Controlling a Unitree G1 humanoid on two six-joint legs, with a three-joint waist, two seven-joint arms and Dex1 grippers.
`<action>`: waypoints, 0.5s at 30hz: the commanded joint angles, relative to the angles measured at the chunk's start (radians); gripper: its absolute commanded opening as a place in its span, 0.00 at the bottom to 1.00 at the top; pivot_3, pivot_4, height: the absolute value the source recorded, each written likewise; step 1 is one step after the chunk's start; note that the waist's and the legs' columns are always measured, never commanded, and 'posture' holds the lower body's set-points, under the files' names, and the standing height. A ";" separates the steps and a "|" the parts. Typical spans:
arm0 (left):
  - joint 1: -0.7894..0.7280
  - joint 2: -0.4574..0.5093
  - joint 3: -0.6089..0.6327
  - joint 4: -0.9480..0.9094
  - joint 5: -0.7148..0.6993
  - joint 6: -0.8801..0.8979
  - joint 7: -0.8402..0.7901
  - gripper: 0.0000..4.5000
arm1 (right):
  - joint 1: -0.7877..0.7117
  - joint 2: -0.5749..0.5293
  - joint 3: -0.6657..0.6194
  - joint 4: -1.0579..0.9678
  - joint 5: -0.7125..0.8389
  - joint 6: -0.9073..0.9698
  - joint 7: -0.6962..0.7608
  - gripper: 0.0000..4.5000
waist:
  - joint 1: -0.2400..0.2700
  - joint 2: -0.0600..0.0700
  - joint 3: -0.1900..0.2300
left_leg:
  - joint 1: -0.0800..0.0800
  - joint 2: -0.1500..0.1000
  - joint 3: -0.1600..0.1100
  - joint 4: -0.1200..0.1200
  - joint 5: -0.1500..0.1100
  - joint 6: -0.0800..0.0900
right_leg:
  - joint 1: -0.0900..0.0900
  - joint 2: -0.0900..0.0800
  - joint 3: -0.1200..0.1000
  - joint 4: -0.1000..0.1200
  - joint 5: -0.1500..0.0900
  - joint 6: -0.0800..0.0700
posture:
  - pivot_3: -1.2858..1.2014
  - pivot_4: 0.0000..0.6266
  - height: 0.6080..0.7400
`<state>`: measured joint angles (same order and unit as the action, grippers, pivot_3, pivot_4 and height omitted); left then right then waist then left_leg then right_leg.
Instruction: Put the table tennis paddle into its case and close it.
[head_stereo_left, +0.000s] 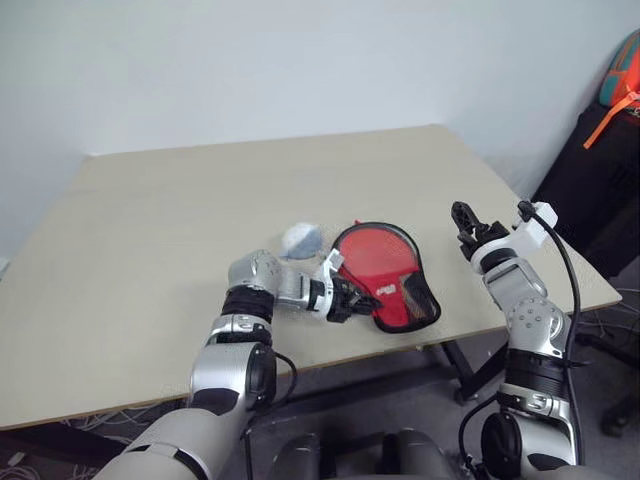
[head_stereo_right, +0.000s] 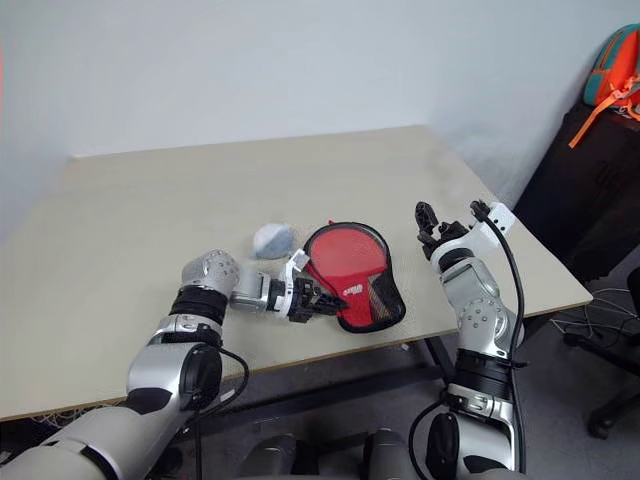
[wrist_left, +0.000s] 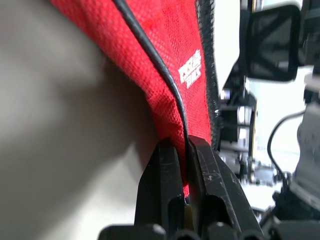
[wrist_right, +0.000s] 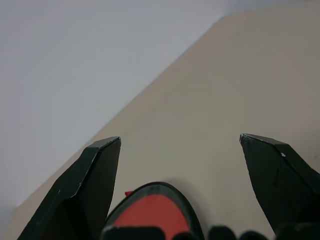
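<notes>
The case (head_stereo_left: 378, 262), a red fabric pouch with black piping and a small white logo, lies near the table's front edge with its dark mesh end (head_stereo_left: 421, 296) toward me. My left gripper (head_stereo_left: 362, 300) is shut on the case's near edge. In the left wrist view both fingers (wrist_left: 170, 175) pinch the red cloth and its black piping (wrist_left: 150, 50). My right gripper (head_stereo_left: 463, 217) hovers open to the right of the case, apart from it. The case's rounded rim (wrist_right: 150, 207) shows below its spread fingers (wrist_right: 95, 175). The paddle is hidden.
A pale rounded ball-like object (head_stereo_left: 300, 239) rests on the light wooden table (head_stereo_left: 200, 200) just left of the case, beside my left wrist. The table's right edge is close to my right arm. A dark cabinet with a bright bag (head_stereo_left: 620, 80) on top stands beyond the right side.
</notes>
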<state>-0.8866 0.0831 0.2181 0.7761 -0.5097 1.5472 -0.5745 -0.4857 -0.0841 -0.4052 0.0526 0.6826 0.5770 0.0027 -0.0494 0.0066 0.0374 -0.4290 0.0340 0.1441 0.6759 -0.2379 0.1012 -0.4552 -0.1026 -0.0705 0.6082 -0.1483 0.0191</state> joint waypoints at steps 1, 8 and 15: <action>-0.012 0.022 -0.141 -0.052 -0.105 0.067 -0.036 0.00 | -0.009 -0.002 0.011 -0.016 -0.003 -0.016 0.007 0.92 | 0.000 0.000 0.000 | 0.000 0.000 0.000 0.000 0.000 0.000 | 0.000 0.000 0.000 0.000 0.000 0.000 | 0.52 0.00 1.00; 0.031 0.049 -0.304 -0.142 -0.331 0.067 -0.020 0.00 | -0.014 -0.009 0.020 -0.003 -0.013 -0.017 0.011 0.92 | 0.001 0.000 0.000 | 0.000 0.000 0.000 0.000 0.000 0.000 | -0.001 0.000 0.001 0.000 0.000 0.000 | 0.52 0.00 1.00; 0.025 0.060 -0.377 -0.206 -0.530 0.067 0.070 0.00 | -0.019 -0.010 0.036 0.006 -0.023 -0.011 0.020 0.92 | 0.000 0.000 0.000 | 0.000 0.000 0.000 0.000 -0.001 0.002 | -0.001 0.000 0.001 0.000 0.000 0.000 | 0.52 0.00 1.00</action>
<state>-0.8182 0.1419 -0.1535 0.6144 -0.9637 1.6071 -0.5213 -0.4852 -0.0849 -0.3754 0.0732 0.6636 0.5772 0.0113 -0.0494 0.0068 0.0375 -0.4292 0.0341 0.1440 0.6756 -0.2391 0.1031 -0.4558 -0.1027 -0.0695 0.6082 -0.1484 0.0188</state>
